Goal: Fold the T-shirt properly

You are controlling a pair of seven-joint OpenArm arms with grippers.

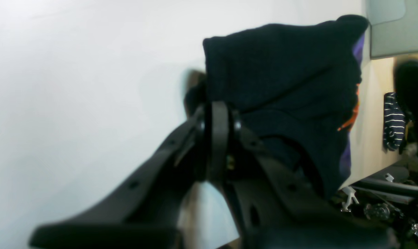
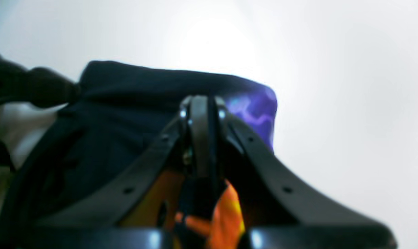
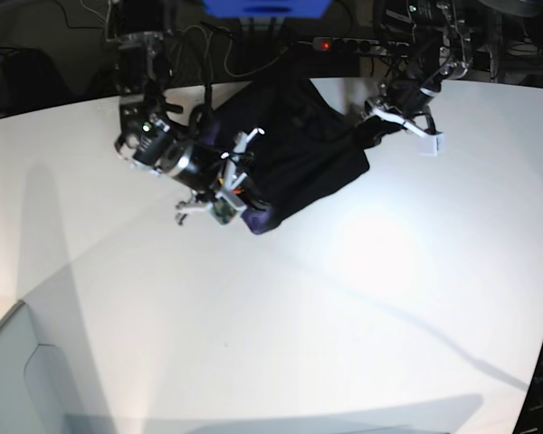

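White table (image 3: 344, 316), dark clutter behind its back edge. Black T-shirt (image 3: 299, 154) bunched near that edge, purple and orange print partly exposed. Left gripper (image 1: 217, 107) closed on the shirt's side edge; right gripper (image 2: 203, 102) fingertips together, positioned at the printed side.

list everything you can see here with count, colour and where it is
T-shirt: one, black with purple and orange print, partly folded on the table
table: one, white, under the T-shirt
striped cloth: one, dark with white stripes, beyond the table edge in the left wrist view
left gripper: one, black, shut at the T-shirt's edge
right gripper: one, black, shut over the printed side
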